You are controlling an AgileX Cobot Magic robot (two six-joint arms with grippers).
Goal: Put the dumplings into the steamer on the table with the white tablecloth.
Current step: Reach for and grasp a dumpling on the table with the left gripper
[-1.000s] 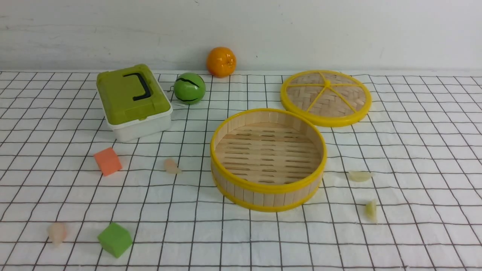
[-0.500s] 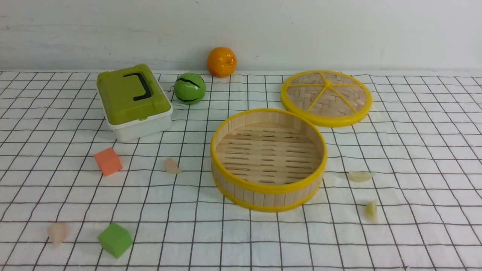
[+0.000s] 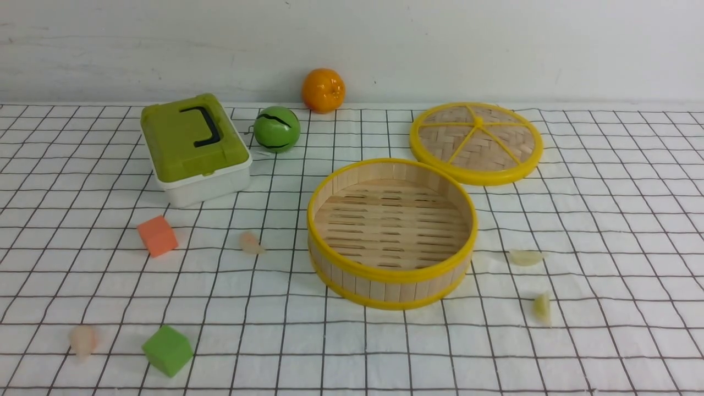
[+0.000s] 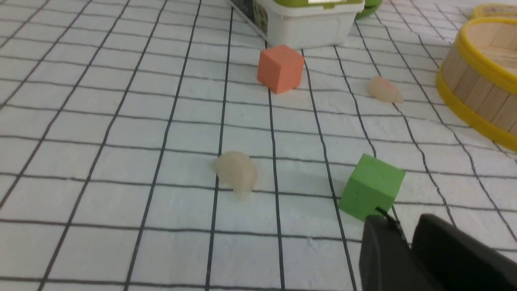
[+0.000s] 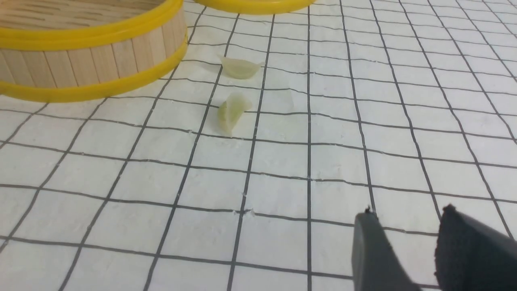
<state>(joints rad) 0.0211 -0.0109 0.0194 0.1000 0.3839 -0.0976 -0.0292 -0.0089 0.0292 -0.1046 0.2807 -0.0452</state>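
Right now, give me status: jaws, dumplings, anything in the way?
Right jaws parted, left jaws unclear, both empty. Steamer empty, four dumplings on the cloth: two left, two right. Green cube just ahead of left jaws.

White fabric tablecloth point(image 3: 605, 181): thin black square grid.
Round bamboo steamer basket point(image 3: 391, 289): tan strips, yellow rims.
Pale pink translucent crescent toy dumplings point(image 3: 251, 243), towards the left edge.
Pale yellow-green translucent crescent toy dumplings point(image 3: 526, 257), towards the right edge.
Orange foam cube point(image 3: 157, 235).
Green foam cube point(image 3: 167, 350).
Flat woven bamboo lid point(image 3: 476, 142): yellow rim, yellow spokes.
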